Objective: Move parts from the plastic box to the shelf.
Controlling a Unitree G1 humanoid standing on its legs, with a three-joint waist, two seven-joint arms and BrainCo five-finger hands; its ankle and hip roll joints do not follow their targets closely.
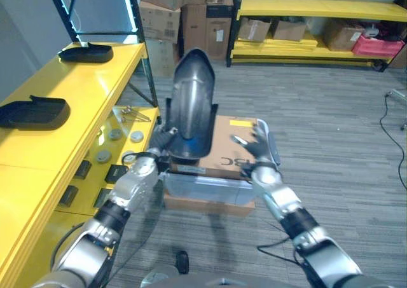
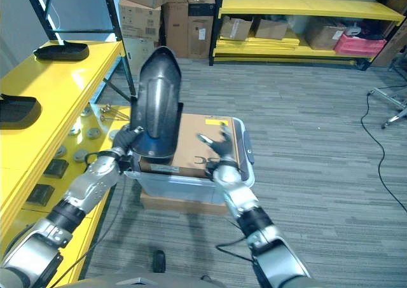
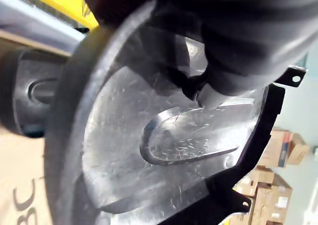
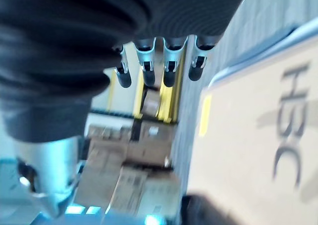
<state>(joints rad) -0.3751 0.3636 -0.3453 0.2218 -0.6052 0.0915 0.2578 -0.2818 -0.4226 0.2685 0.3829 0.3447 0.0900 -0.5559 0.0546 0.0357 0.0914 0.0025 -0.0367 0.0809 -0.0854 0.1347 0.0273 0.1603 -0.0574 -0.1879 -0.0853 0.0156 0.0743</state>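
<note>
Left robot hand (image 1: 160,143) raised with fingers curled in a grip, right robot hand (image 1: 257,149) raised, fingers spread

1 large dark curved part (image 1: 193,107), upright at the left hand (image 1: 160,147). 2 robot hands: left plus right hand (image 1: 257,149). 1 clear plastic box (image 1: 210,189), 1 flat cardboard box (image 1: 229,145) on top of it, 1 cardboard piece (image 1: 206,205) under it. 2 black parts on the yellow shelf (image 1: 70,91) top level: near one (image 1: 35,112), far one (image 1: 87,53). Lower level: 4 small black blocks (image 1: 114,173) and about 4 round grey discs (image 1: 137,136), partly hidden. Back: 1 yellow rack (image 1: 318,9), 1 pink bin (image 1: 376,46), several cardboard cartons (image 1: 191,21), exact count unclear.
</note>
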